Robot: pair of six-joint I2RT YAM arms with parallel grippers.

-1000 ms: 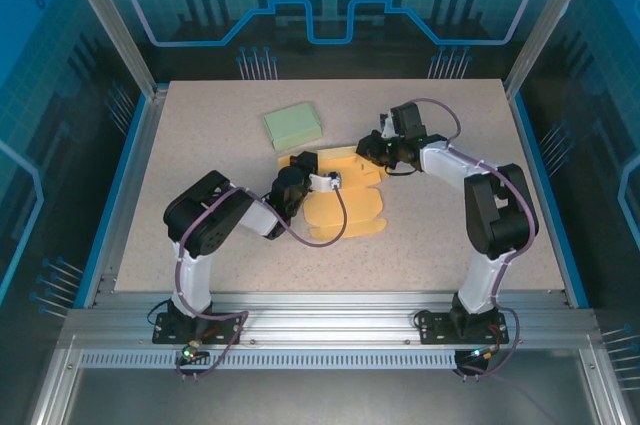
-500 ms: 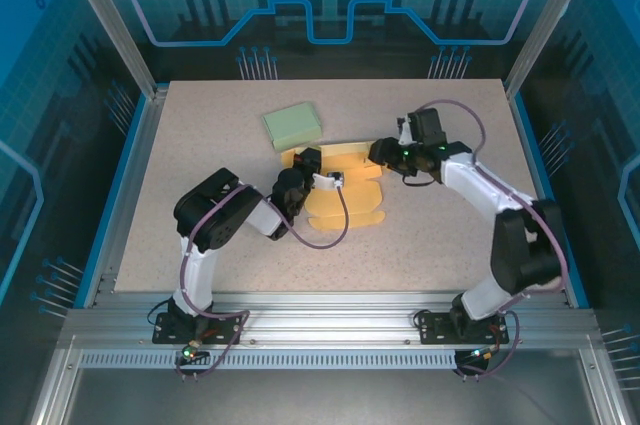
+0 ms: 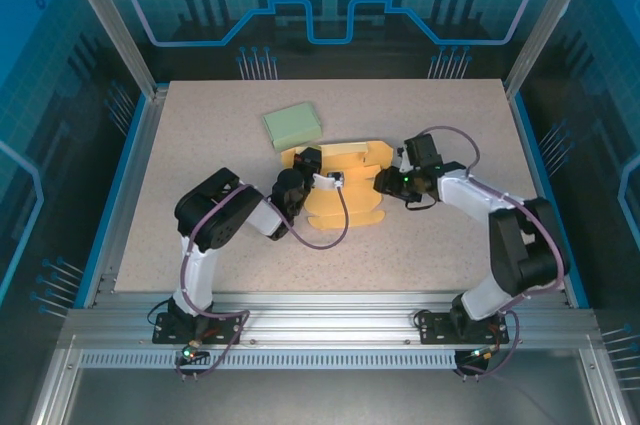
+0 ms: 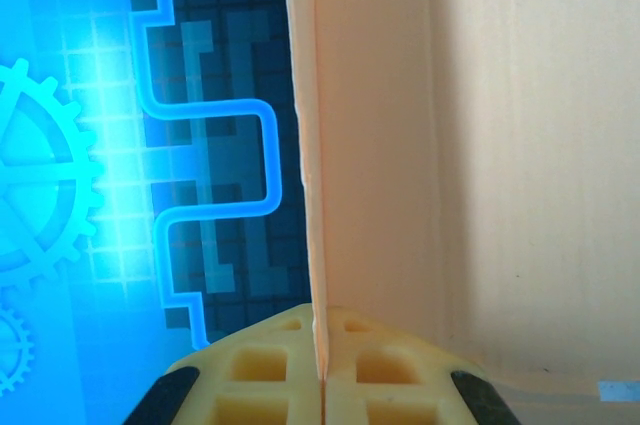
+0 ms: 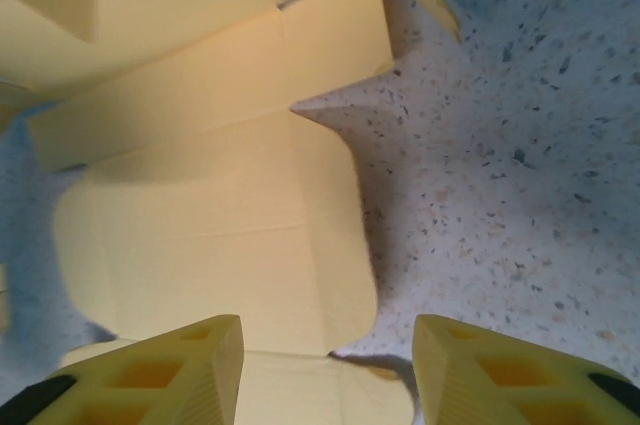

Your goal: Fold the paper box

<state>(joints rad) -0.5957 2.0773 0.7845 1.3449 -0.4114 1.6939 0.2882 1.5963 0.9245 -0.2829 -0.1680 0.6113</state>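
Two robot arms are reaching toward a flat yellow die-cut paper box blank (image 3: 345, 195), which is lying near the middle of a speckled beige table (image 3: 450, 245) with some flaps at its far side standing up. The left pincer (image 3: 306, 163) is clamping shut on one raised yellow flap; in its wrist view the thin paper edge is running straight up from between the closed fingertips (image 4: 260, 375). The right pincer (image 3: 386, 183) is hovering low over the blank's right side, its jaws standing moderately apart with nothing between them, above creased panels and a rounded tab. A pale green folded box (image 3: 292, 126) is sitting just beyond the blank, to the far left. The step in hand appears to be raising a side wall. Doing it well likely means the left pincer anchoring its flap steadily while the right one is taking a panel edge squarely and bending along the crease, so the paper is neither buckling nor sliding
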